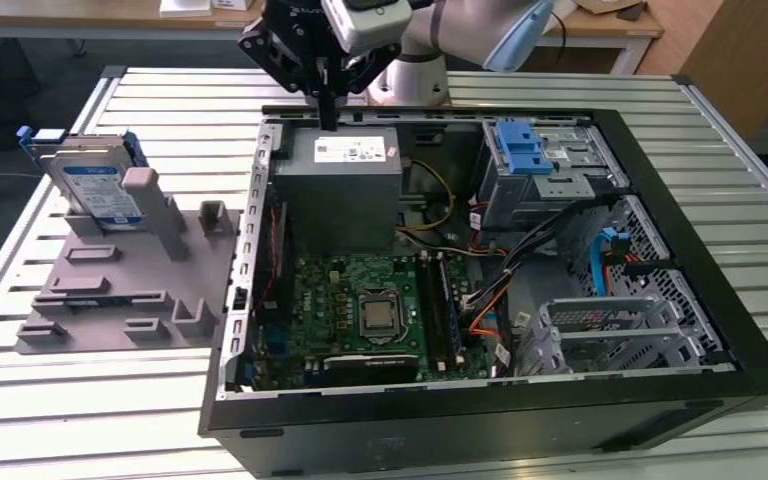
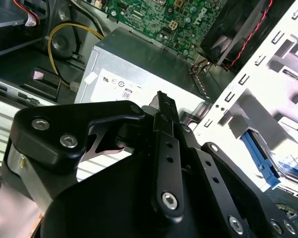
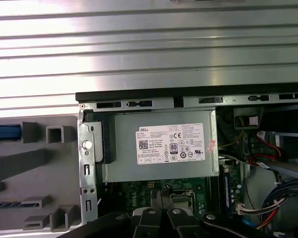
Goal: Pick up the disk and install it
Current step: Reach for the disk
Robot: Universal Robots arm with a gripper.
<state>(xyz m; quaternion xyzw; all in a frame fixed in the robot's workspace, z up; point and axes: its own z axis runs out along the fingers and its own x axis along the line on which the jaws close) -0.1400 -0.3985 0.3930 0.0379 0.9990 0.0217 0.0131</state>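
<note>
The black two-finger gripper hangs over the rear edge of the open black computer case, just above the large grey power supply box. Its fingers are pressed together and grasp nothing, as both wrist views show. The flat silver disk with its blue plastic frame stands upright in a grey plastic fixture on the slatted metal table, outside the case on the exterior view's left, well apart from the gripper

We've got the gripper hanging over the far rim of the case, fingers together, just above the power supply. Disk stands upright in the grey fixture, off to the exterior view's left.
</note>
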